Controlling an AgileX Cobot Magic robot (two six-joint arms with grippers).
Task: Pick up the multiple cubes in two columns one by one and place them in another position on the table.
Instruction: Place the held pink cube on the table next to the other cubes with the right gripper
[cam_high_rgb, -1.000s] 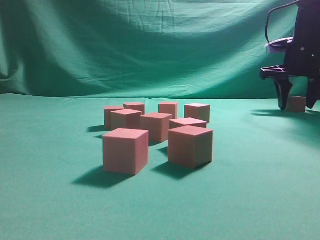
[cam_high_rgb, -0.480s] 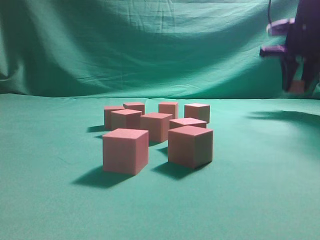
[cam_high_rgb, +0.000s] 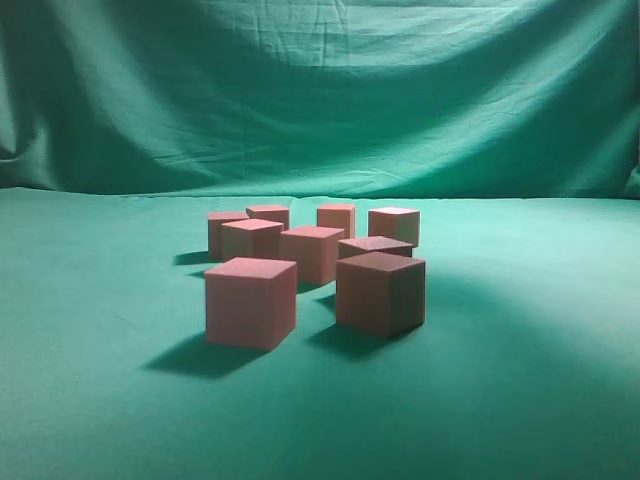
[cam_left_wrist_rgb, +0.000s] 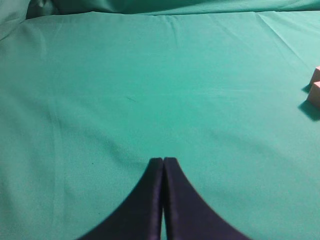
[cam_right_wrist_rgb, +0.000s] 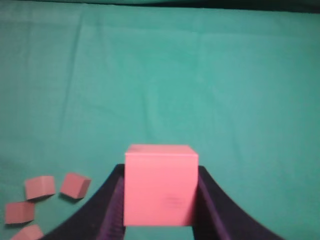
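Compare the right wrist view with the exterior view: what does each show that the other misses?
Only the right wrist view shows the right gripper with its jaws closed on a held cube, above the table. Only the exterior view shows the upright backdrop cloth and the whole cluster of nine cubes standing close together; no arm appears there. Both show the green table and some of the clustered cubes.

The green cloth table (cam_high_rgb: 110, 400) carries 9 salmon cubes (cam_high_rgb: 251, 300) clustered in 2 rough columns near its middle.
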